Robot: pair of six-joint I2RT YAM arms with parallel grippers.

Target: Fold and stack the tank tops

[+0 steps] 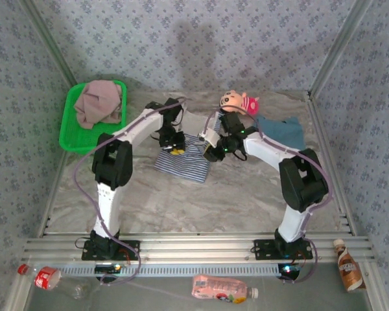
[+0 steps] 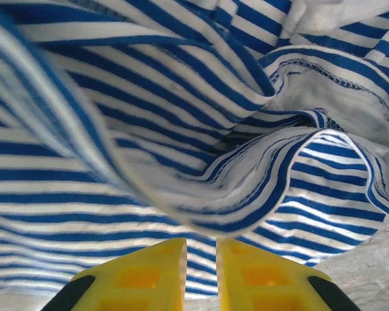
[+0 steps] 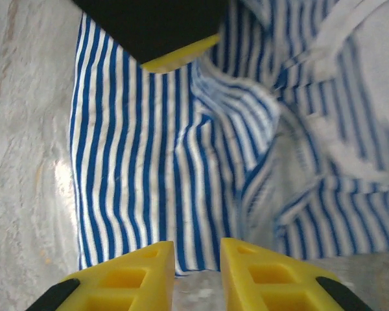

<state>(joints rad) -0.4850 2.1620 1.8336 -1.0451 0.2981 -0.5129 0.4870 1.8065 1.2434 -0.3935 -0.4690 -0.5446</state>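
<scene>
Soft striped tank top [image 1: 181, 163] lies rumpled, long axis roughly near-far; my left gripper [image 2: 201, 249] and right gripper [image 3: 198, 251] both narrow above it.

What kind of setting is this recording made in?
Probably a robot test cell, not a home: patterned walls on metal framing, two arms bolted to a rail, a striped tank top laid out on the table.
</scene>
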